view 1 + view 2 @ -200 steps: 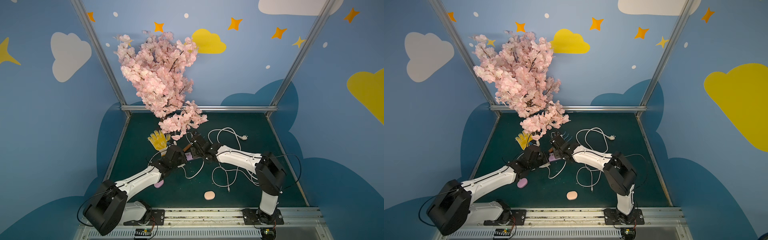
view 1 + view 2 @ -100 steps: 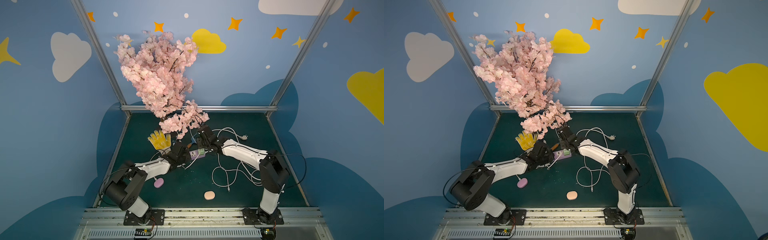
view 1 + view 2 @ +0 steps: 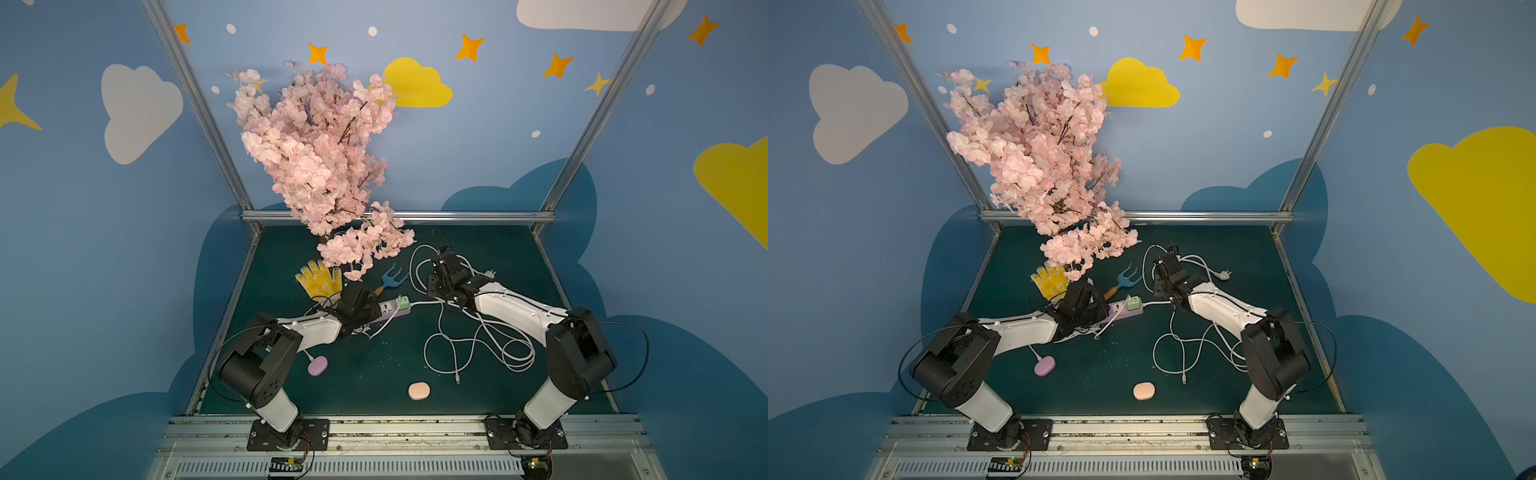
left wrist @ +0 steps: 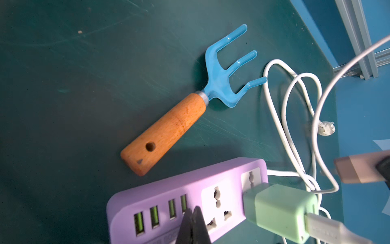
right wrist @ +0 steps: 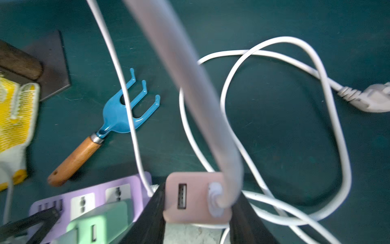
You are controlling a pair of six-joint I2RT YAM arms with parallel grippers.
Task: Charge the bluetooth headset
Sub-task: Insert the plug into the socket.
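You held the pink square charger block (image 5: 191, 184) in your right gripper (image 5: 197, 197), left gripper (image 4: 193, 219) clenched empty atop the purple plastic power strip (image 4: 168, 190), peach oval headset case (image 3: 418, 390) lying near the front; carrying the charger rightward, away from the strip, looked next.

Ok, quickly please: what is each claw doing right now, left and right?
Left claw: closed, holding nothing.
Right claw: closed on the pink charger.

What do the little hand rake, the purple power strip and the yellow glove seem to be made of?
Hand rake: glossy blue head, painted metal or plastic, cannot tell which; handle looks like varnished wood, with visible grain. Power strip: smooth matte lilac plastic with white socket faces. Glove: knitted fabric, the yellow dotted palm probably a rubbery grip coating.
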